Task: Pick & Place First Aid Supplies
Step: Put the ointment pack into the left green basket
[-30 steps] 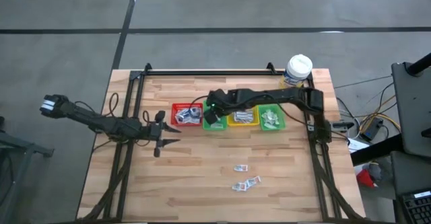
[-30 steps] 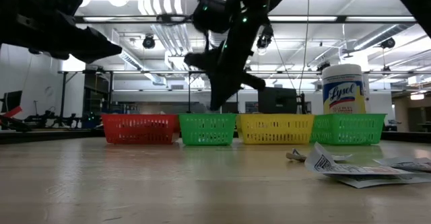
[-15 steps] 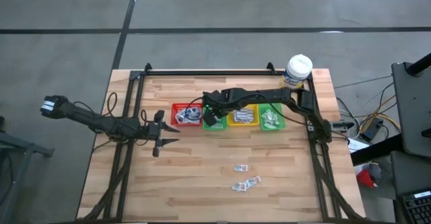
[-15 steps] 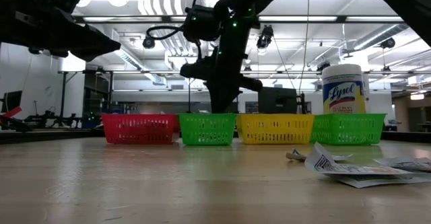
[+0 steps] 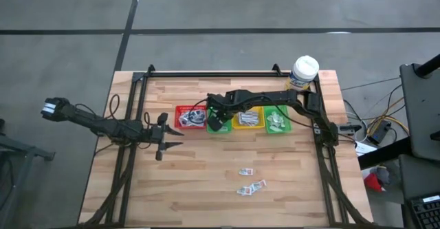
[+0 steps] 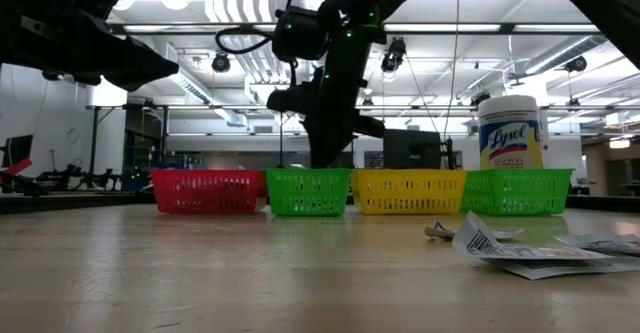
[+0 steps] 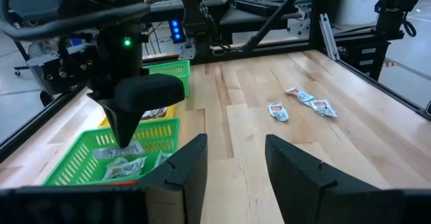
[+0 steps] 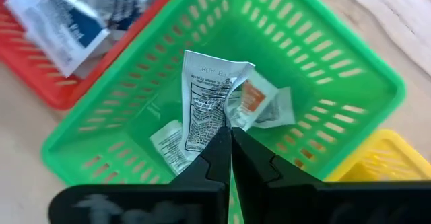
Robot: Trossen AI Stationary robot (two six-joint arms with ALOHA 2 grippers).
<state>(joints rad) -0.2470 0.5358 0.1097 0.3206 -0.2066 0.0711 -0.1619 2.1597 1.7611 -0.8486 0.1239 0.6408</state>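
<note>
Now the right gripper (image 8: 227, 138) has dipped lower into the green bin (image 8: 337, 62), pinched tight on a white packet (image 8: 205, 99), so it should drop soon, while the left gripper (image 5: 167, 134) waits partly open.

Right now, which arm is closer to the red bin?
Right. The right gripper hangs over the green bin next to the red bin. The left gripper waits further off, over bare table.

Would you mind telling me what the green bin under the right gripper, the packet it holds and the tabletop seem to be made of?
Green bin: moulded plastic, slightly glossy, with slotted walls. Packet in the shut right gripper: thin white paper or coated paper, matte, creased, with black print. Tabletop: wood, seemingly joined planks with visible grain and a smooth finish.
</note>
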